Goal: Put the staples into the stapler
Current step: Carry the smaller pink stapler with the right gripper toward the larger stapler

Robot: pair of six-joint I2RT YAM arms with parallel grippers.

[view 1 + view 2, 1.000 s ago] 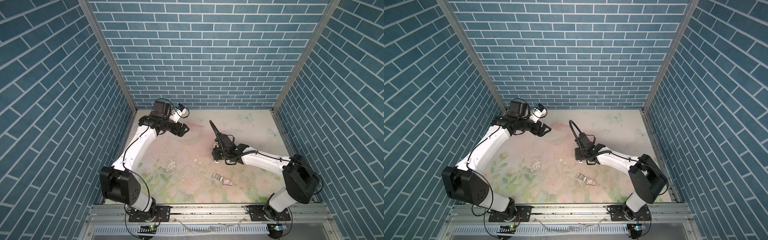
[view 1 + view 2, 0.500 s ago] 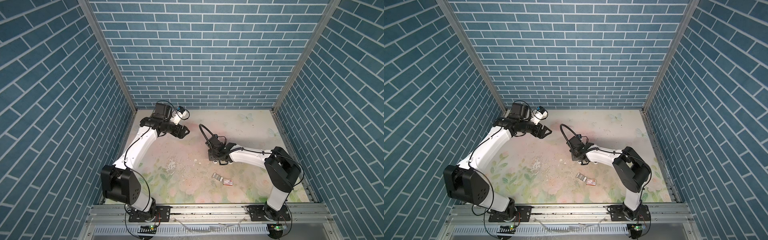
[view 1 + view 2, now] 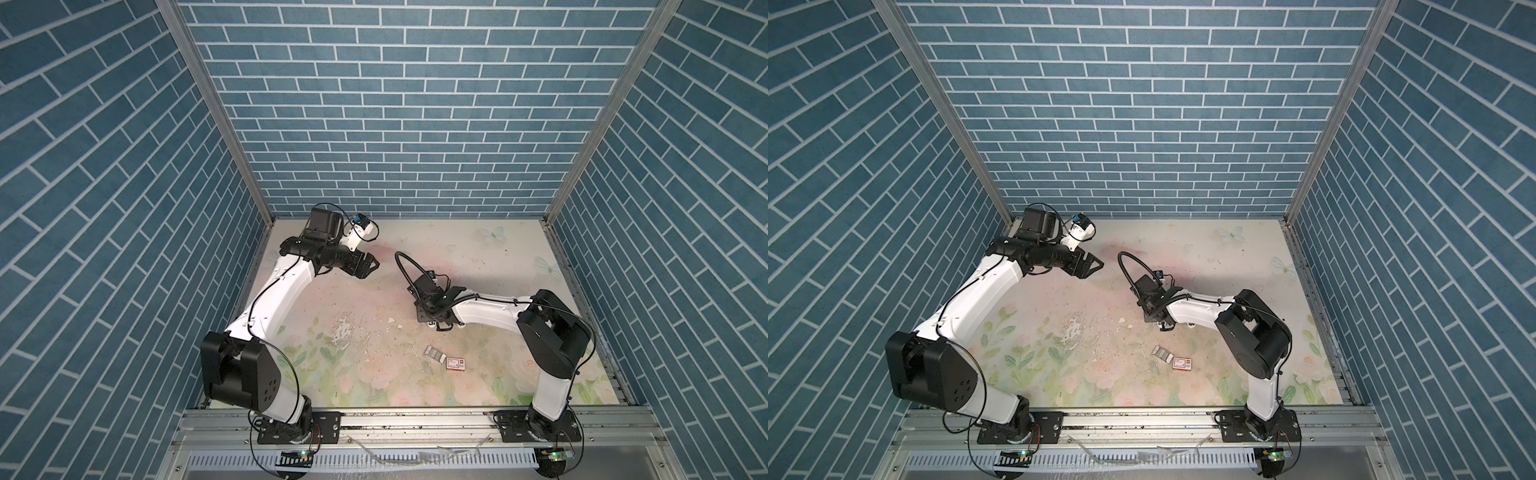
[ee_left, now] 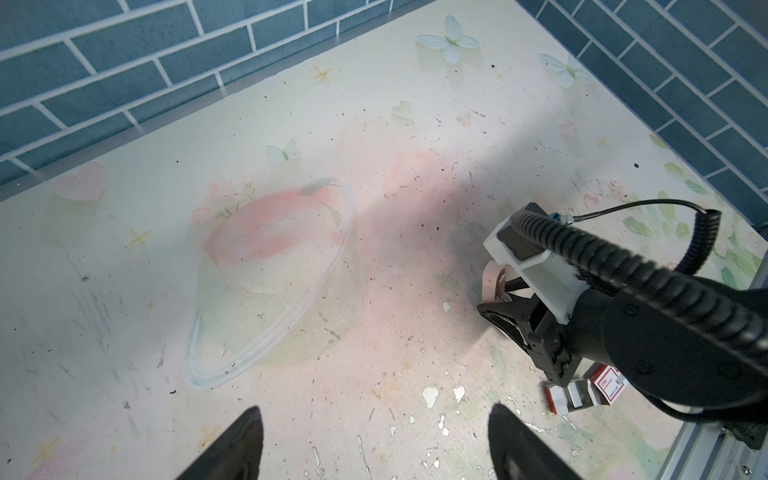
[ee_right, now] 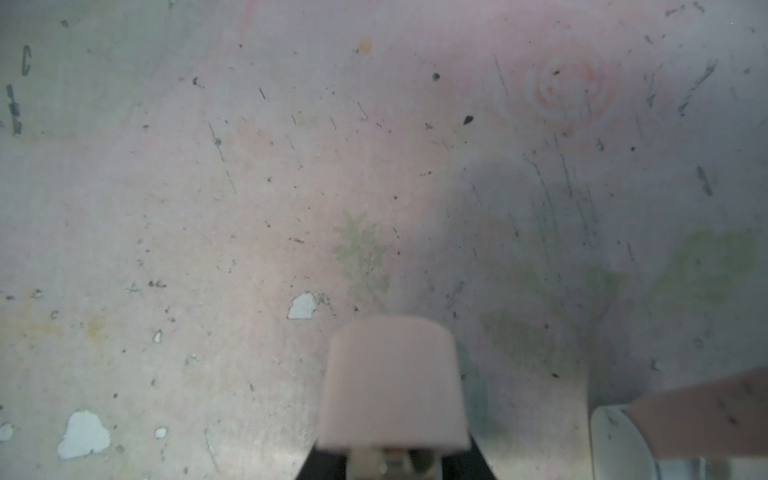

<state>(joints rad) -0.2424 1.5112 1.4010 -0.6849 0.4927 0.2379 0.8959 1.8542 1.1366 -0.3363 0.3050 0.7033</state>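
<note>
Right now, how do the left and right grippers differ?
Jaws: the left gripper stands wide open and empty; the right gripper is closed on the pink stapler.
Height: the left gripper hangs above the table near the back-left corner; the right gripper points down, close to the table near the middle.
Shared: both are black two-finger grippers, and neither touches the staples lying nearer the front.

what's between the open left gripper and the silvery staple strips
Nothing lies on the floral tabletop between them, but the right gripper, shut on the pale pink stapler, hangs close beside that path, near the silvery staple strips.
</note>
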